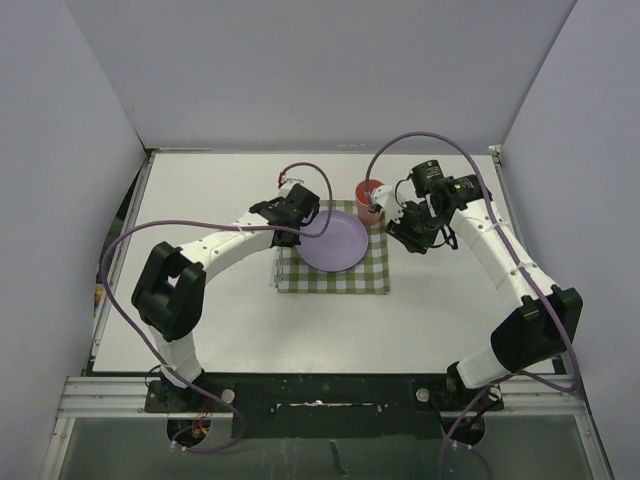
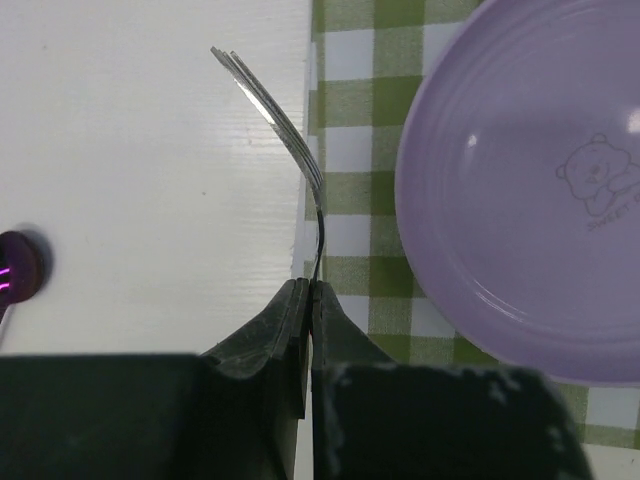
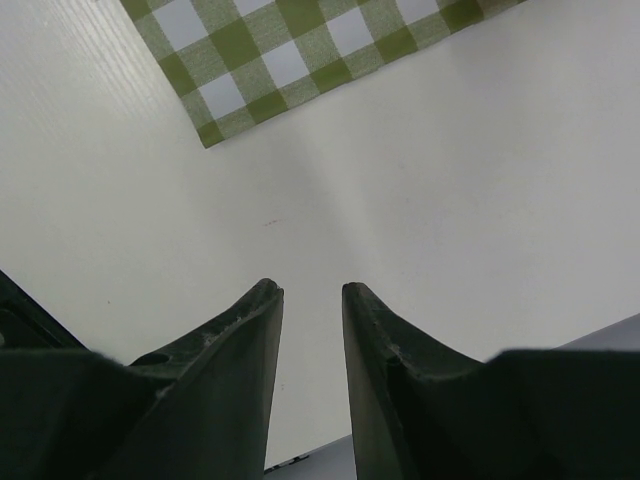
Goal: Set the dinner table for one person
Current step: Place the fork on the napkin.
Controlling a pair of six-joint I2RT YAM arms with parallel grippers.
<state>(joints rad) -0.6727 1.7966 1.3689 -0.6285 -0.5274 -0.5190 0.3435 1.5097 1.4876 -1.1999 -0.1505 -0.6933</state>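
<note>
My left gripper (image 2: 311, 285) is shut on the handle of a metal fork (image 2: 262, 98). The fork's tines point away over the dinner table (image 2: 150, 180), along the left edge of the green-and-white checked cloth (image 2: 350, 100). A purple plate (image 2: 520, 200) lies on that cloth, to the right of the fork. From above, the left gripper (image 1: 295, 212) hovers at the plate's (image 1: 335, 240) left rim. My right gripper (image 1: 400, 232) is right of the plate, near a red cup (image 1: 370, 192). In its own view the right gripper (image 3: 311, 290) is open and holds nothing, over bare table (image 3: 450, 180) past the cloth's corner (image 3: 290, 40).
The red cup stands at the cloth's (image 1: 335, 275) far right corner, close to the right wrist. Purple cables (image 1: 440, 140) loop over both arms. Grey walls (image 1: 320, 70) close in the table (image 1: 220, 190) at the back and on both sides.
</note>
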